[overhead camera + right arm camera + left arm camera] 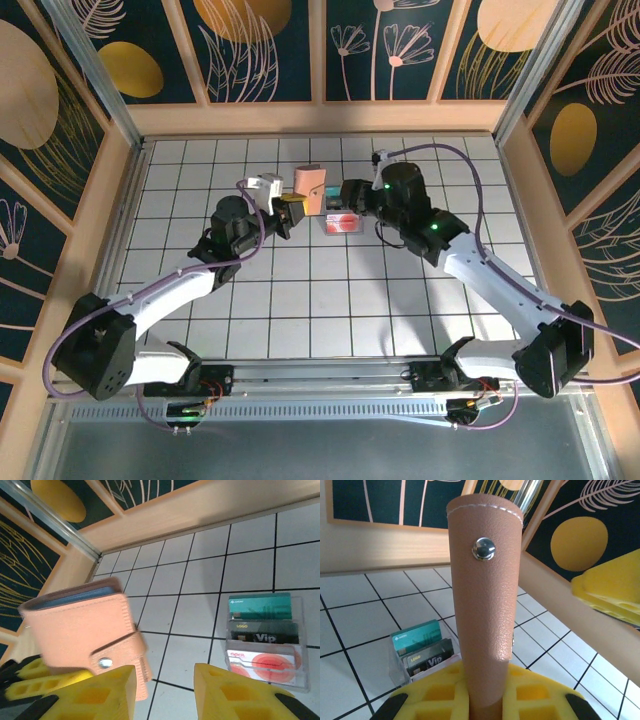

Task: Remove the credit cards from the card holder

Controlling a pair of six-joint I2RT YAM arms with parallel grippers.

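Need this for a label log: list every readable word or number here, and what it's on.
"Vip": dark card in the clear tray.
"LOGO": same card, small print.
Teal card: white print too small to read.
White-and-red card: red word too blurred.
Card holder: no text.

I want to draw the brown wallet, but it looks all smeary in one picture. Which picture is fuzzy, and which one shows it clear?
Right wrist view: the card holder is smeared, probably motion blur, while the cards look crisp. Left wrist view: the holder is sharp, stitching and snap plain. Top view: evenly lit, faint shadows on the tiled table.
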